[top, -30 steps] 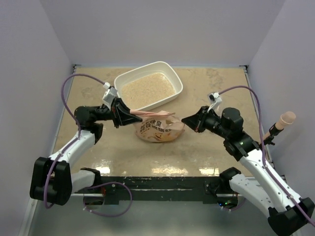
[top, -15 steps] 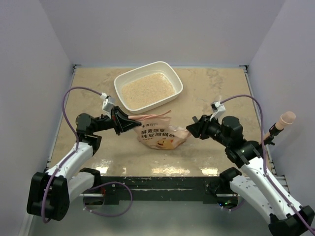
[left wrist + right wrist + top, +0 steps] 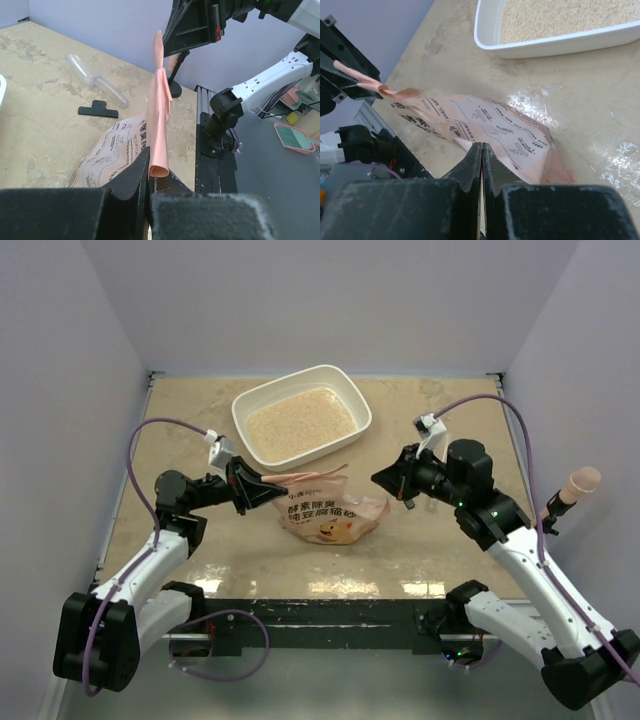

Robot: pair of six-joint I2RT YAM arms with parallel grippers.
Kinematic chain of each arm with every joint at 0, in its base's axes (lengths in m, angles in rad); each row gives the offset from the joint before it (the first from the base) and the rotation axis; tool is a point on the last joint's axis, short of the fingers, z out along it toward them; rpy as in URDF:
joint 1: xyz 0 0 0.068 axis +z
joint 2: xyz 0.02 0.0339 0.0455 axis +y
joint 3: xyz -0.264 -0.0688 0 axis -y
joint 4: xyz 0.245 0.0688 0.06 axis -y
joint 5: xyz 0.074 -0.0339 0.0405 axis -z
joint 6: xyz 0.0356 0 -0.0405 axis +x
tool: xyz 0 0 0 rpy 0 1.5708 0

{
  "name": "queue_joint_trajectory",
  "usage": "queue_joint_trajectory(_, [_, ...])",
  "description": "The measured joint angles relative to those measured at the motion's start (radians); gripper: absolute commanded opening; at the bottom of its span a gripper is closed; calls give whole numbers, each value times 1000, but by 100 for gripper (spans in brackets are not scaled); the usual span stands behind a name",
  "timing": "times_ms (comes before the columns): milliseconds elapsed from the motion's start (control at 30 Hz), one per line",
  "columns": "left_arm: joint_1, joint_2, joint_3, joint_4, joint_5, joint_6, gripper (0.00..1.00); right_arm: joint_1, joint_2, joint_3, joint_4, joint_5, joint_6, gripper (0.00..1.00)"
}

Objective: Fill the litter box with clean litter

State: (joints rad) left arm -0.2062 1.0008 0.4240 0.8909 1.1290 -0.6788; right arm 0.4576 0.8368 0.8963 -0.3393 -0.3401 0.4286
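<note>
The right gripper (image 3: 380, 478), which was at the right end of the orange-pink printed soft bag (image 3: 325, 517) a second ago, has drawn back and up. It now hangs just apart from that end, its fingers pressed together on nothing. The bag hangs down from the left gripper over the mottled beige tabletop (image 3: 440, 430), near centre. The left gripper (image 3: 268, 486) remains clamped on the bag's pinched, twisted mouth, holding that strip up at the bag's left end, and its arm reaches in from the near left. Just beyond the bag, at far centre, sits the white shallow rectangular plastic litter box (image 3: 555, 45), its floor covered by the fine pale beige clean litter (image 3: 300, 423). The right arm reaches in from the near right, elbow raised and wrist pointing left toward the bag.
</note>
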Motion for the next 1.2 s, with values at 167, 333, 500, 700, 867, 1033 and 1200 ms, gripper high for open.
queue_joint_trajectory(167, [0, -10, 0, -18, -1, 13, 1, 0, 103, 19, -64, -36, -38, 0])
queue_joint_trajectory(333, [0, -20, 0, -36, -3, 22, 1, 0, 160, 39, -142, -36, -76, 0])
queue_joint_trajectory(500, [0, -26, 0, -46, -3, 30, 1, 0, 176, 50, -199, -36, -108, 0])
queue_joint_trajectory(700, [0, -29, 0, -48, -4, 36, 1, 0, 180, 54, -251, -33, -142, 0])
queue_joint_trajectory(867, [0, -31, 0, -51, -3, 36, 1, 1, 206, 69, -287, -25, -170, 0])
queue_joint_trajectory(1033, [-4, -33, 0, -53, -2, 35, 1, 21, 224, 83, -299, -41, -188, 0])
queue_joint_trajectory(1200, [-4, -34, 0, -53, -2, 35, 1, 56, 224, 84, -307, -78, -196, 0])
